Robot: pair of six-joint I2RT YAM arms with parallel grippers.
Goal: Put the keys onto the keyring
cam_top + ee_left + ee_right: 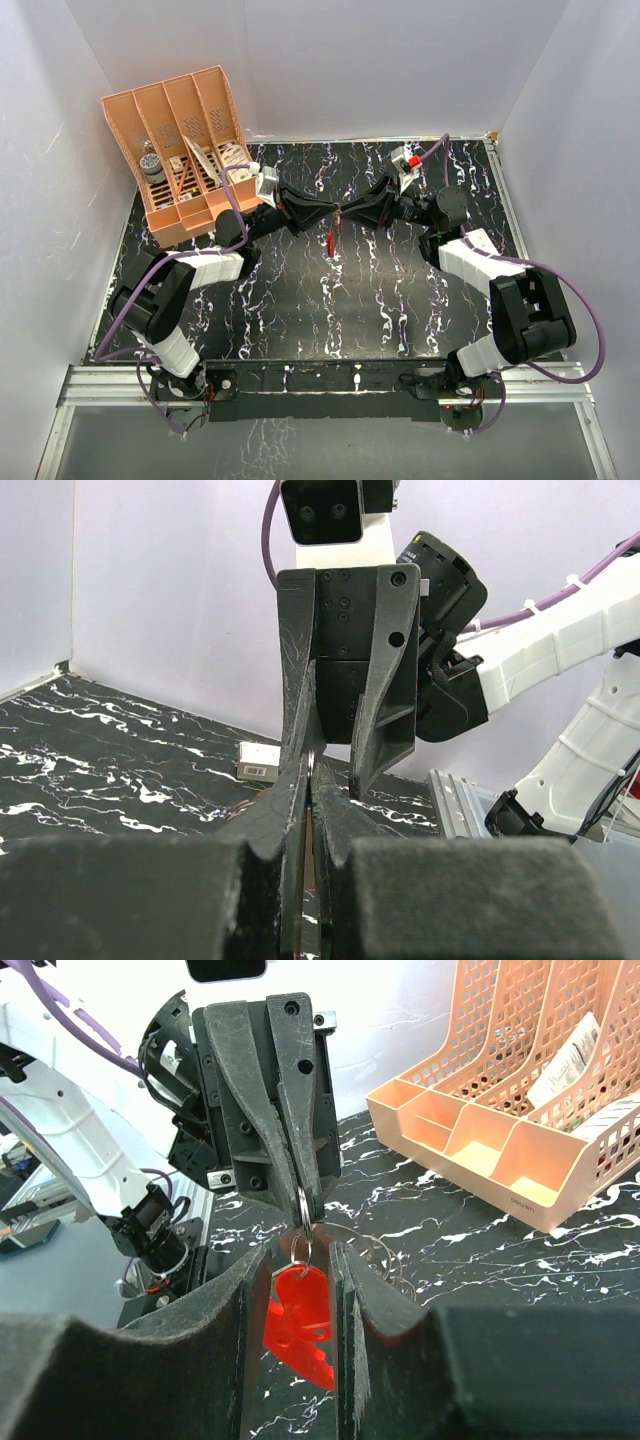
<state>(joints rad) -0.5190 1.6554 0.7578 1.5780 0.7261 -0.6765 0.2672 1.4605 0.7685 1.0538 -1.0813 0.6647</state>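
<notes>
The left claw (312, 780) is pressed together on the thin metal keyring (301, 1203) and holds it up over the middle of the black marbled bench (300, 310), tip to tip with the other arm. From that ring the red key (300, 1320) hangs down on a small loop, clear of the bench. The right claw (300, 1252) stands partly apart with one finger on each side of the hanging key; whether either finger touches it cannot be told.
</notes>
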